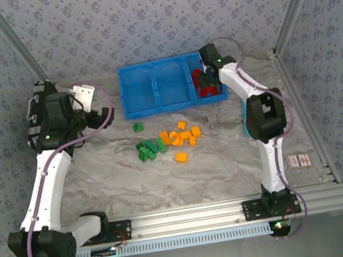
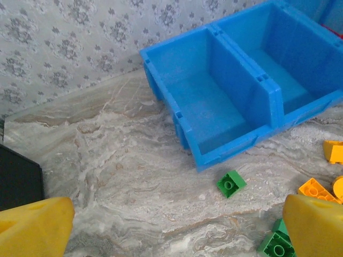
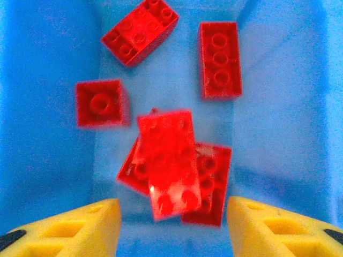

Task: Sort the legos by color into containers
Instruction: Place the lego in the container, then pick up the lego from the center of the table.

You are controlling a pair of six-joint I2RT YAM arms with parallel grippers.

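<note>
The blue container [image 1: 149,67] stands at the back of the table with three compartments. My right gripper [image 1: 207,84] hangs over its right compartment, open [image 3: 174,225]. A blurred red lego [image 3: 171,160] lies between and beyond the fingers, touching neither, over other red legos [image 3: 220,59] on the compartment floor. My left gripper [image 1: 106,115] is open [image 2: 179,225] above the table left of the bin, with nothing between its fingers. A single green lego [image 2: 231,183] lies in front of the bin's left compartment [image 2: 214,150]. Green legos [image 1: 147,149] and orange legos [image 1: 182,136] sit mid-table.
The left and middle compartments look bare inside. A black case [image 2: 19,182] lies at the left edge of the left wrist view. A small card [image 1: 300,161] rests by the right frame rail. Patterned walls close in the back and sides.
</note>
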